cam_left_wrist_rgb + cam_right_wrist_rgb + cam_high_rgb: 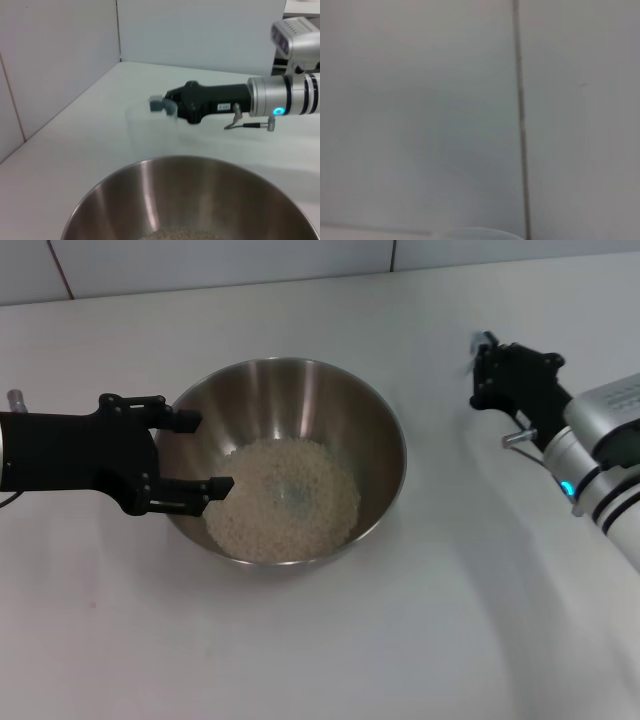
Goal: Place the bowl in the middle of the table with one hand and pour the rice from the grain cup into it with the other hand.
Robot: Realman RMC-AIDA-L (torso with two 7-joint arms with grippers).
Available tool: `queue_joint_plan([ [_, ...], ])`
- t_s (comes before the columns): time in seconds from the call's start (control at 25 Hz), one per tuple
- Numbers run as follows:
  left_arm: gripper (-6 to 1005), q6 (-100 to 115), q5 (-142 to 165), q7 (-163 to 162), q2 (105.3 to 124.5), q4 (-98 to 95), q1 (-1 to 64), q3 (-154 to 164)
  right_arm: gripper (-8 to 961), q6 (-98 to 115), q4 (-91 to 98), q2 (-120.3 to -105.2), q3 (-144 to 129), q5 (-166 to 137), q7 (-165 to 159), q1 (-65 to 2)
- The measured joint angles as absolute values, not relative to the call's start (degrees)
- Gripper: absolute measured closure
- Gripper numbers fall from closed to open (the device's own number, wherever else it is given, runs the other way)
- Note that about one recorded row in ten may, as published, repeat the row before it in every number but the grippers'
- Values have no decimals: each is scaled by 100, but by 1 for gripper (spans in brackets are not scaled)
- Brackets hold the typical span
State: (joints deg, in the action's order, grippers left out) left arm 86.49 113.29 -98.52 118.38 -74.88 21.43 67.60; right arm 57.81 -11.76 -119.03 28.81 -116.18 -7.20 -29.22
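Head view shows the bowl (290, 465) in the middle of the table (450, 640), with the rice (283, 500) already lying inside it. The left gripper (190, 452) has its fingers open, both reaching in over the bowl's rim. If that arm pulls away crooked, a finger could bump the rim, slide the bowl off its spot or shake rice out.

The right gripper (484, 365) is well off to the right. In the left wrist view the cup (150, 125) looks like a faint clear shape at its tip (159, 105). Those fingers are closed on the cup. If it is let go while tilted or above the table, it could tip and roll.
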Motion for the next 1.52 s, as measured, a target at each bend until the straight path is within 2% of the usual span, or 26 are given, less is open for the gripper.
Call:
queue_joint_plan([
  [0.32,155,8639,11328,-9851,11847,-7479,2172,6772,825,5237,-1124,-11921,2413,-11619,-723,-3186],
  [0.64,155,8638,11328,-9852,11848,-7419,2180,6776,814,5271,-1207,-11933,2405,-11640,-716,-2968],
  [1.0,155,8643,11328,-9852,11839,-7409,2180,6774,644,5772,-1528,-11909,2464,-11878,-716,-2240],
  [1.08,155,8647,11327,-9852,11839,-7409,2180,6774,606,6179,-1575,-11899,2707,-11822,-814,-1862],
  [1.2,155,8647,11326,-9844,11838,-7409,2171,6775,375,7215,-1507,-11914,3422,-11721,-1058,-1314],
  [1.28,155,8646,11326,-9839,11838,-7409,2168,6774,303,7791,-1443,-11891,3874,-11720,-1307,-1111],
  [1.4,155,8629,11327,-9835,11837,-7401,2165,6773,195,8591,-951,-11669,4018,-12102,-2175,-1276],
  [1.52,155,8624,11327,-9834,11836,-7400,2164,6774,195,9469,77,-11270,3445,-13184,-3567,-1969],
])
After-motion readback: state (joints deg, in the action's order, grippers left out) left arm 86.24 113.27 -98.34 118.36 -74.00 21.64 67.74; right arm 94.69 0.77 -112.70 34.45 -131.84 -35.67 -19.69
